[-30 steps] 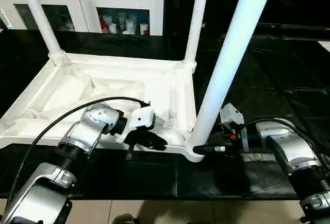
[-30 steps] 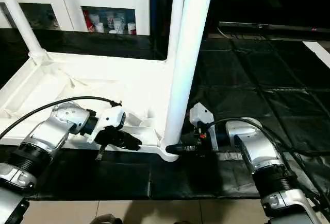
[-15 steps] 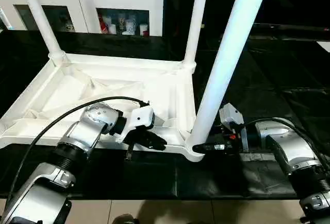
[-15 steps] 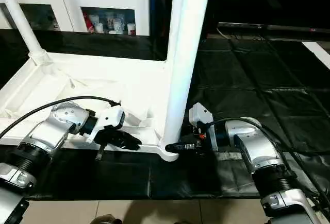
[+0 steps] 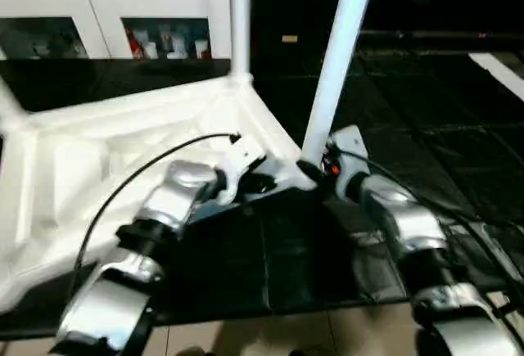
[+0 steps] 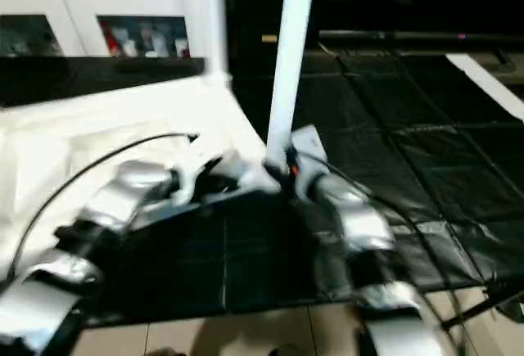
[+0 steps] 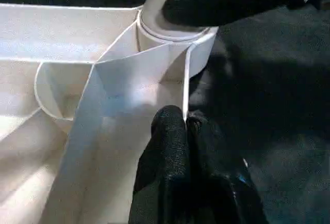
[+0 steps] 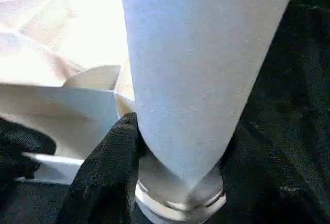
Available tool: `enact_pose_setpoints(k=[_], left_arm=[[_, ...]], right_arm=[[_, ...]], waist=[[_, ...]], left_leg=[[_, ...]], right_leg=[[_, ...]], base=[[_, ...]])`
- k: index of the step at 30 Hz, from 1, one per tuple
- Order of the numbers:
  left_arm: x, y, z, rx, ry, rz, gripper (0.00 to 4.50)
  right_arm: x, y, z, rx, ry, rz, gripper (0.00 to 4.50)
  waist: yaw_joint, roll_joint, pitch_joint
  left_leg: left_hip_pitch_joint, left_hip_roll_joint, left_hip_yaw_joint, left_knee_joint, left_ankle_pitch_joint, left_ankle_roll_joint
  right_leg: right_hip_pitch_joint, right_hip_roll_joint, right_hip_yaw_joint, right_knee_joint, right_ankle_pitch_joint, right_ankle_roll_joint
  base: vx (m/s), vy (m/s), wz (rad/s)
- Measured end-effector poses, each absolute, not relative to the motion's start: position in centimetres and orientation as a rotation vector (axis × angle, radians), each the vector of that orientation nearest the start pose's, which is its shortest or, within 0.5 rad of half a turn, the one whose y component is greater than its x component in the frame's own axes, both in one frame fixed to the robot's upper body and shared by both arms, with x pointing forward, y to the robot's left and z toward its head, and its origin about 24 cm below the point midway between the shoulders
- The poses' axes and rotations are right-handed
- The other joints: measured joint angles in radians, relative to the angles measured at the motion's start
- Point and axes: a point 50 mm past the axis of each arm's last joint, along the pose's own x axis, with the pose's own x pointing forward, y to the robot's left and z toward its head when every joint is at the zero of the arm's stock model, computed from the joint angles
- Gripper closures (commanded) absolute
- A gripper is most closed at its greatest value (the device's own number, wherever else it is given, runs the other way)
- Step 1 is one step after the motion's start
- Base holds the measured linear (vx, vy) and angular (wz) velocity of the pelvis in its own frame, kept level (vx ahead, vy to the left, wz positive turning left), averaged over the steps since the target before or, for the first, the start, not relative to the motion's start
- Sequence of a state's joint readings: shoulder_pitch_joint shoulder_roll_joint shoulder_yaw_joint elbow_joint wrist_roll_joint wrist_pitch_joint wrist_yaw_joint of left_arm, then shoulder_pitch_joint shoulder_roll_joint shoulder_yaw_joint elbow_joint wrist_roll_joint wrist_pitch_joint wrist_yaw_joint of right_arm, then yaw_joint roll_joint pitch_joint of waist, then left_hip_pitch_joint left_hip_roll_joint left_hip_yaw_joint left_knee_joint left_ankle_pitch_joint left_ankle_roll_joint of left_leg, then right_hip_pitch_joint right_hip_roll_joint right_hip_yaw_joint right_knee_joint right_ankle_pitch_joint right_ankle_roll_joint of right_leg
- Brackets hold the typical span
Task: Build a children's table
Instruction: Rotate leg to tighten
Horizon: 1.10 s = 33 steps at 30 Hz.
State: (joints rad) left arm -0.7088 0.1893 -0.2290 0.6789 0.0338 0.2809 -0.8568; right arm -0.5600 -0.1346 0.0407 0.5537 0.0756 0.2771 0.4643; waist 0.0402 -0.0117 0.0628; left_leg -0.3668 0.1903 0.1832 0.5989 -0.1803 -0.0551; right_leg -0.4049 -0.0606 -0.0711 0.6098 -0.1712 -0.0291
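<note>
Black mat on a work table, white cabinet (image 5: 115,20) behind: both grippers at the upturned children's table (image 5: 98,159).
Left gripper (image 7: 184,126) fingers pinch the thin edge wall beside the corner socket; right gripper (image 8: 178,147) fingers straddle the near leg (image 5: 337,61) at its base. The top lies ribbed side up, and sits swung round from a second ago.

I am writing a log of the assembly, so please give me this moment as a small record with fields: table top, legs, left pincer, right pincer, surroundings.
table top: white table top lies underside up on a black mat
legs: near leg stands in its corner socket; another leg stands behind
left pincer: left pincer is shut on the table top's thin rim
right pincer: right pincer grips the near leg's base, one finger on each side
surroundings: white cabinet with glass doors behind
</note>
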Motion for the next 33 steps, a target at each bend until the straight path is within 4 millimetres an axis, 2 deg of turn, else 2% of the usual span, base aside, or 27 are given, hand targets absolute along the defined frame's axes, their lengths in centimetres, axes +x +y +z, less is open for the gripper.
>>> enact_pose_setpoints(k=[4,7,9,13,14,18,19,20,22,26,29,33], left_arm=[[34.7,8.4,5.9,0.261,0.422,-0.948,4.50],[34.7,8.1,5.9,0.267,0.418,-0.938,4.50],[34.7,8.0,5.9,0.267,0.418,-0.939,4.50],[34.7,8.0,5.9,0.270,0.416,-0.941,4.50],[34.7,7.9,5.9,0.272,0.414,-0.945,4.50],[34.8,8.3,6.0,0.284,0.407,-0.953,4.50],[34.8,8.4,6.0,0.288,0.405,-0.956,4.50],[34.8,8.5,6.0,0.293,0.397,-0.965,4.50],[34.8,9.1,6.1,0.307,0.393,-0.983,4.50],[34.6,10.4,6.3,0.347,0.377,-1.067,4.50],[33.8,11.8,6.1,0.355,0.386,-1.180,4.50],[33.0,12.2,6.2,0.396,0.401,-1.318,4.50]], right_arm=[[35.0,-10.8,5.2,-0.059,0.293,0.443,2.52],[35.1,-10.9,5.2,-0.059,0.290,0.426,2.52],[35.0,-11.0,5.1,-0.049,0.289,0.424,1.97],[34.6,-11.4,5.0,-0.033,0.285,0.447,1.74],[34.5,-11.8,5.0,-0.031,0.281,0.459,1.55],[33.8,-12.7,5.1,-0.018,0.264,0.546,1.25],[33.7,-13.2,5.1,-0.024,0.263,0.560,0.99],[33.5,-13.5,5.1,-0.022,0.262,0.599,0.99],[33.0,-14.7,5.3,-0.045,0.263,0.669,0.94],[31.9,-16.8,5.7,-0.096,0.287,0.818,0.52],[31.4,-18.1,6.1,-0.135,0.304,0.897,0.25],[31.0,-18.2,6.7,-0.184,0.299,1.012,0.18]], waist=[[0.001,0.001,0.000],[0.001,0.001,0.000],[0.001,0.001,0.000],[0.003,0.001,0.000],[0.005,0.001,0.000],[0.004,0.000,0.000],[0.004,0.000,0.000],[0.003,0.000,0.000],[0.004,0.000,0.000],[0.003,-0.001,0.001],[0.012,-0.001,0.001],[0.034,-0.001,0.001]], left_leg=[[-0.001,0.000,0.000,-0.003,0.000,0.000],[-0.001,-0.001,0.000,-0.002,0.000,0.000],[-0.001,-0.001,0.000,-0.002,0.000,0.000],[-0.001,-0.001,0.000,-0.002,0.000,0.000],[-0.001,-0.001,0.000,-0.002,0.000,0.000],[-0.001,0.000,0.000,-0.002,0.000,0.000],[-0.001,0.000,0.000,-0.002,0.000,0.000],[-0.001,0.000,0.000,-0.002,0.000,0.000],[-0.002,0.000,0.000,-0.002,0.000,0.001],[-0.002,0.001,0.000,-0.002,0.000,0.001],[-0.002,0.001,0.000,-0.002,0.000,0.001],[-0.002,0.001,0.000,-0.001,0.000,0.001]], right_leg=[[-0.001,0.000,0.000,-0.001,0.000,-0.001],[-0.001,0.000,0.000,-0.001,0.000,-0.001],[-0.001,0.000,0.000,-0.001,0.000,-0.002],[-0.001,0.000,0.000,-0.001,0.000,-0.002],[-0.001,0.000,0.000,-0.001,0.000,-0.002],[-0.001,0.000,0.000,-0.002,0.000,-0.002],[-0.001,0.000,0.000,-0.002,0.000,-0.002],[-0.002,0.000,0.000,-0.002,0.000,-0.002],[-0.002,0.000,0.000,-0.002,0.000,-0.001],[-0.003,0.001,0.000,-0.002,0.000,-0.001],[-0.003,0.001,-0.001,-0.001,0.000,-0.001],[-0.002,0.000,-0.001,-0.001,0.001,-0.002]], base=[[0.000,0.000,0.00],[0.000,0.000,0.00],[0.000,0.000,0.00],[0.000,0.000,0.00],[0.000,0.000,0.00],[0.000,0.000,0.00],[0.000,0.000,0.00],[0.000,0.000,0.00],[0.000,0.000,0.00],[0.000,0.000,0.00],[0.000,0.000,0.00],[0.000,0.000,0.00]])
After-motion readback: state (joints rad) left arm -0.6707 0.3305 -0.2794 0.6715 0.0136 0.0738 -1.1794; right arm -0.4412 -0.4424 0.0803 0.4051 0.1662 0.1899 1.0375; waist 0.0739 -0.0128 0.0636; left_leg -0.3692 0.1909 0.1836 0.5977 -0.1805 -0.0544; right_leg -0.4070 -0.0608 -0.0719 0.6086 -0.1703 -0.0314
